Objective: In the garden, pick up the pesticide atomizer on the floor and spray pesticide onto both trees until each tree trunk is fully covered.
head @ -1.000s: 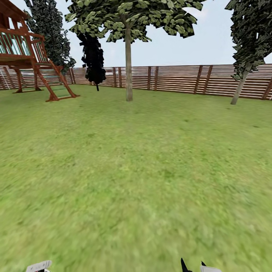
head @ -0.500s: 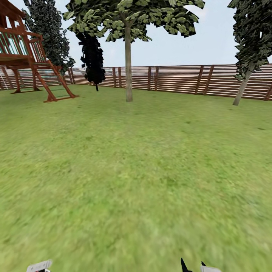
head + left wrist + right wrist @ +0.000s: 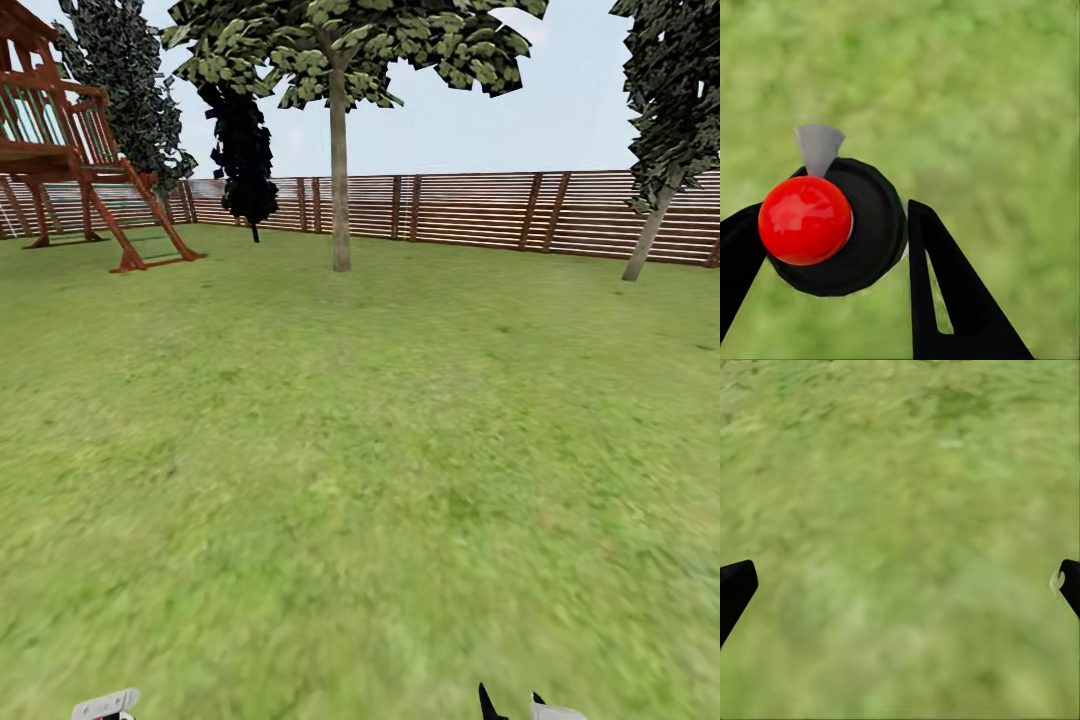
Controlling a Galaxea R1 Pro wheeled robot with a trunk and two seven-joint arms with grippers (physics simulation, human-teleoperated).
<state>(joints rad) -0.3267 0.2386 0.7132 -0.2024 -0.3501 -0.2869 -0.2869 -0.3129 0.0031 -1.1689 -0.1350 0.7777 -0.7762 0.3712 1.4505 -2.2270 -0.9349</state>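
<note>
My left gripper (image 3: 836, 206) is shut on the pesticide atomizer (image 3: 805, 220), which shows as a round black body with a red knob and a pale grey nozzle (image 3: 819, 147), held over blurry grass. My right gripper (image 3: 902, 581) is open, with nothing but the grass floor (image 3: 900, 495) between its wide-set fingers; its black fingertips (image 3: 486, 704) peek in at the head view's lower edge. Far ahead stand two trees: one with a straight pale trunk (image 3: 341, 200) mid-lawn, another with a leaning trunk (image 3: 647, 240) at the right by the fence.
A brown slat fence (image 3: 470, 210) closes the far side of the lawn (image 3: 360, 450). A red-brown wooden play tower with a ladder (image 3: 110, 210) stands at the far left. A black-leaved thin tree (image 3: 243, 150) grows near the fence.
The whole head view has crept forward over the grass: the right tree and the play tower have slid outward. Both grippers sit as before.
</note>
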